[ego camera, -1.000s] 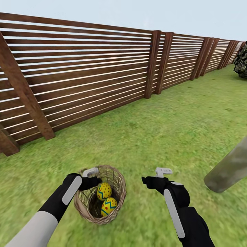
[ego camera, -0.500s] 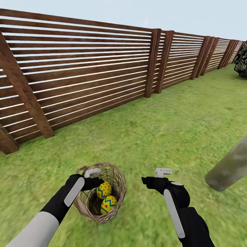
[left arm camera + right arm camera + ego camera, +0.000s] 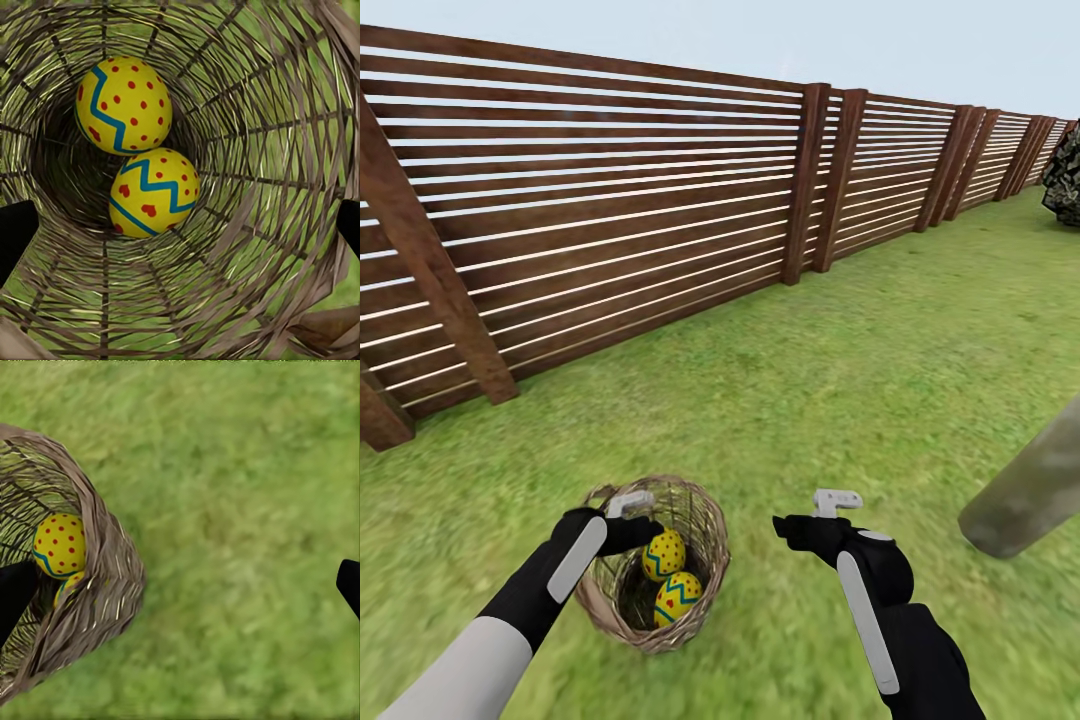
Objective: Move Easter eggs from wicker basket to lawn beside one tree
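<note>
The wicker basket (image 3: 700, 530) stands on the lawn (image 3: 810, 400) just in front of me. Two yellow Easter eggs with blue zigzags and red dots lie inside, one (image 3: 663, 555) above the other (image 3: 678, 600). My left gripper (image 3: 632, 530) hangs open over the basket's mouth. In the left wrist view it (image 3: 180, 232) looks straight down at both eggs (image 3: 124, 105) (image 3: 154, 191), touching neither. My right gripper (image 3: 795, 527) is open over bare grass to the right of the basket (image 3: 105, 577). A tree's pale grey-green trunk (image 3: 1025, 495) leans in at the right.
A brown slatted fence (image 3: 610, 220) runs along the garden from the left to the far right. A dark-leaved plant (image 3: 1065, 175) stands at the far right end. Open grass lies between the basket and the trunk.
The left gripper has edged very slightly over the basket. The right arm, the basket and the eggs have stayed put.
</note>
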`<state>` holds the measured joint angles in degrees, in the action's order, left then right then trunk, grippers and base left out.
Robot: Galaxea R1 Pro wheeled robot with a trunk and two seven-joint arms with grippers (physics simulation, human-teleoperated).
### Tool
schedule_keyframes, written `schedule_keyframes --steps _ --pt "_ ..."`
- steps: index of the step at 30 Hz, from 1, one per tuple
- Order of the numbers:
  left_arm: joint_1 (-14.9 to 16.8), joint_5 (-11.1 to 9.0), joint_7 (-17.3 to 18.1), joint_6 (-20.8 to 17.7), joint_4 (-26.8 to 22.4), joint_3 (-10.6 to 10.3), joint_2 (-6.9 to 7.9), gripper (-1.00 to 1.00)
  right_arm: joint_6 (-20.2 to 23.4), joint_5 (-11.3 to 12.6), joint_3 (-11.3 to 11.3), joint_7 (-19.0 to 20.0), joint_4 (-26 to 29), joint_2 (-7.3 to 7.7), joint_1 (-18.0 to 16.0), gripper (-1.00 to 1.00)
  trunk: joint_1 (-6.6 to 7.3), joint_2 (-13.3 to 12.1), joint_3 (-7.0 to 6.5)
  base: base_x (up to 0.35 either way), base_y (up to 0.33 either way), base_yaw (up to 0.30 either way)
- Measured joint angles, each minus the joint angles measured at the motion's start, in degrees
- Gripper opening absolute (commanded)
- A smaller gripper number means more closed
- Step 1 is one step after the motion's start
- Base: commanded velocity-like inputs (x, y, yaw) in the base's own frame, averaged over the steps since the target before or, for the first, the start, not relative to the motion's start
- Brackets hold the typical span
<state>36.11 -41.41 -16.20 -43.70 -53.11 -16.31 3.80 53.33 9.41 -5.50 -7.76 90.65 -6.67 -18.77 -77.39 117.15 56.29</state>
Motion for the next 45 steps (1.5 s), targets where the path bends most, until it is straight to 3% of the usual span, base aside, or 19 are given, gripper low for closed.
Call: schedule_keyframes --steps 35,45 --pt "-0.02 0.00 0.00 -0.01 0.02 0.00 0.00 1.00 0.00 0.00 0.00 0.00 0.00 0.00 0.00 1.00 -0.01 0.00 0.00 0.036 0.007 0.000" --pt "-0.03 0.01 -0.03 0.07 0.02 0.00 0.00 1.00 0.00 0.00 0.00 0.00 0.00 0.00 0.00 1.00 -2.20 3.99 1.79 0.000 0.000 0.000"
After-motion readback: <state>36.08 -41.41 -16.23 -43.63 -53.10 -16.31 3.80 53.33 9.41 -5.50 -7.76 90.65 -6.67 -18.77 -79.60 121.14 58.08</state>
